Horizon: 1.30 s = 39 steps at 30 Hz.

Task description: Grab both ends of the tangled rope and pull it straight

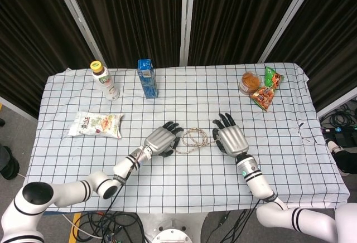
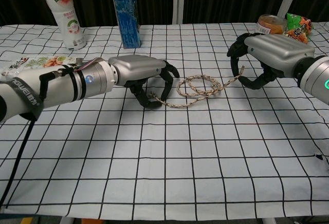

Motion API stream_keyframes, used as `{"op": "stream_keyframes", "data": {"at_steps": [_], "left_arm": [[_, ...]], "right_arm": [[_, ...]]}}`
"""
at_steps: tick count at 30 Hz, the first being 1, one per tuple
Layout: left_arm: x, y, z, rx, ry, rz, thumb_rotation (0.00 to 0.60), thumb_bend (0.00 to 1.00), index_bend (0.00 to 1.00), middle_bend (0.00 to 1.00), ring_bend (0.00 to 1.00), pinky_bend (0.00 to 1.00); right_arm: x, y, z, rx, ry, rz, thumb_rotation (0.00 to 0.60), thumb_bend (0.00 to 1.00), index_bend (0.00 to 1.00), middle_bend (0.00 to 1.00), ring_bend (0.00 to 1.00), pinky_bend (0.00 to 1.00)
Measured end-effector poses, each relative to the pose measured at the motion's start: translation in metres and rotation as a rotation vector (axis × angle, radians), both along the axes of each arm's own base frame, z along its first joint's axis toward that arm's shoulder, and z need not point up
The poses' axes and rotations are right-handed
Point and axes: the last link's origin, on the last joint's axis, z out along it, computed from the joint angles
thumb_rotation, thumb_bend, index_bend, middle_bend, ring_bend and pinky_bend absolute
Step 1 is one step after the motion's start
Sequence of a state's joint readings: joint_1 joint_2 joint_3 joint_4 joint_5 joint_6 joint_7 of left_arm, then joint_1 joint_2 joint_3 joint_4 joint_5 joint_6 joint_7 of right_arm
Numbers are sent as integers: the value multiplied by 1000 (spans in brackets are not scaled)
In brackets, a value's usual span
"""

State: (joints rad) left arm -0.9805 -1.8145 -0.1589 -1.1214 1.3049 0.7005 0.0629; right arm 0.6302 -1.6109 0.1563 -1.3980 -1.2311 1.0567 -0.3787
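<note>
The tangled rope (image 1: 192,138) lies in loose loops on the checked cloth between my two hands, seen lower in the chest view as the rope (image 2: 198,88). My left hand (image 1: 160,140) arches over the rope's left end. In the chest view the left hand (image 2: 141,72) has its thumb beside that end and its fingers apart from it. My right hand (image 1: 230,137) sits at the rope's right end. The chest view shows the right hand (image 2: 264,54) pinching the end between thumb and fingertips.
At the back left stand a white bottle (image 1: 105,80) and a blue carton (image 1: 147,78). A snack bag (image 1: 96,125) lies left of my left arm. A small jar (image 1: 249,81) and snack packets (image 1: 266,93) sit at the back right.
</note>
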Motion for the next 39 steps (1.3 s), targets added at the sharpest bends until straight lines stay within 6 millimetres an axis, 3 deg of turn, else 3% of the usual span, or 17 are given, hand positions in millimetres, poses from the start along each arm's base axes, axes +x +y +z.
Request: {"op": "stream_keyframes", "data": {"at_steps": [27, 34, 39], "left_arm": [[-6, 0, 0, 35, 2, -1, 600, 381, 577, 105, 0, 0], [-20, 3, 21, 98, -19, 7, 600, 379, 579, 107, 0, 0], [-47, 5, 51, 167, -27, 49, 600, 379, 581, 109, 0, 0]], "right_arm": [[-4, 1, 5, -7, -20, -17, 600, 576, 644, 191, 0, 0], [-11, 4, 24, -40, -27, -16, 600, 576, 644, 191, 0, 0], [-20, 7, 46, -67, -35, -25, 600, 576, 644, 191, 0, 0]]}}
